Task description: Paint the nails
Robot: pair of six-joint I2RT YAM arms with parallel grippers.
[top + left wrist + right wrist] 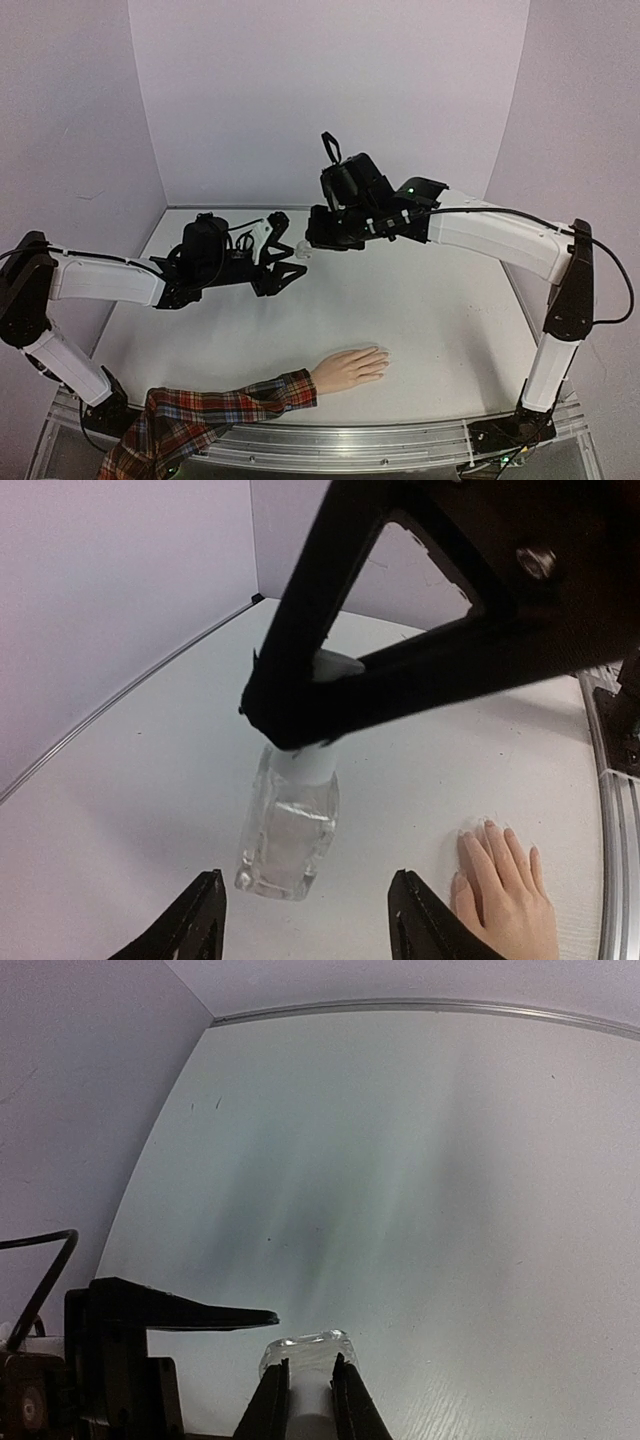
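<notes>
A small clear bottle (pixel 288 830) with a white cap (pixel 312 1422) hangs in the air above the table. My right gripper (pixel 310 1370) is shut on the cap and holds the bottle (pixel 303 250) from above. My left gripper (pixel 305 895) is open, its fingertips (pixel 207 892) standing wide on either side of the bottle's base without touching it. The pale mannequin hand (pixel 350 368) lies palm down near the front edge, in a red plaid sleeve (pixel 215 408). Its nails (pixel 489 826) barely show at the fingertips, to the right of my left gripper (pixel 285 262).
White table (pixel 440 310) with purple walls (pixel 330 90) behind and at both sides. A metal rail (pixel 400 440) runs along the front edge. The sleeve hangs over the front left corner.
</notes>
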